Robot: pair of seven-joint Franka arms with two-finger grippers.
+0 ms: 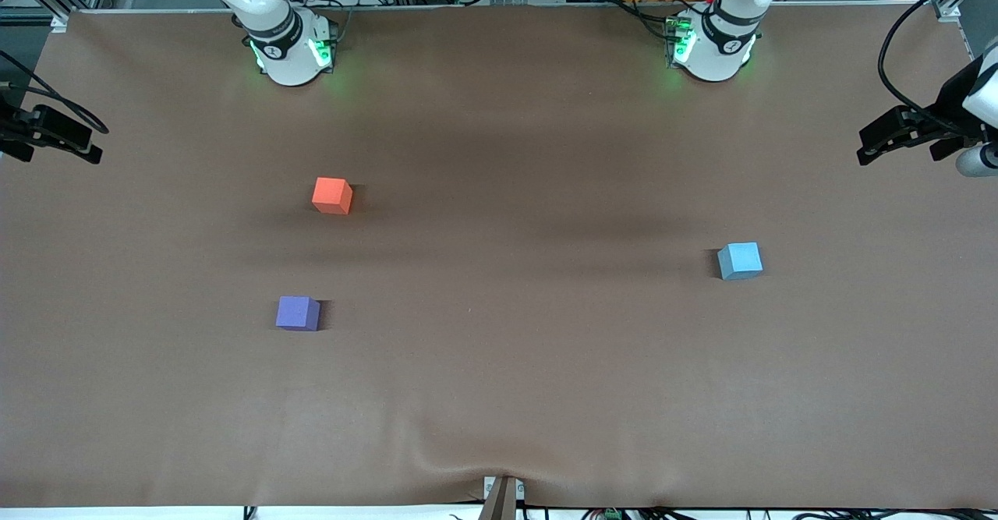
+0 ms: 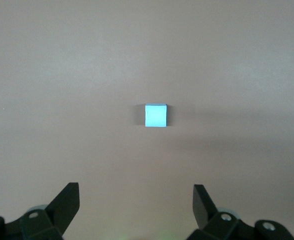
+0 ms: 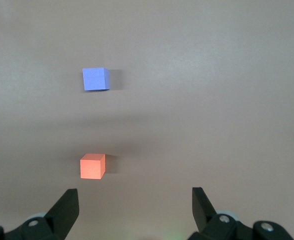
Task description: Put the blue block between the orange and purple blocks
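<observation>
The blue block (image 1: 739, 260) lies on the brown table toward the left arm's end. It also shows in the left wrist view (image 2: 155, 115), alone on the table. The orange block (image 1: 332, 195) and the purple block (image 1: 298, 313) lie toward the right arm's end, the purple one nearer the front camera, with a bare gap between them. Both show in the right wrist view: the orange block (image 3: 92, 166) and the purple block (image 3: 96, 79). My left gripper (image 2: 137, 192) is open and empty, high over the table near the blue block. My right gripper (image 3: 135, 192) is open and empty, high near the orange block.
The brown table cover (image 1: 499, 387) is wrinkled at its near edge. Black devices with cables hang in at both ends of the table (image 1: 47, 134) (image 1: 912, 134). The arm bases (image 1: 288, 48) (image 1: 713, 44) stand at the table's back edge.
</observation>
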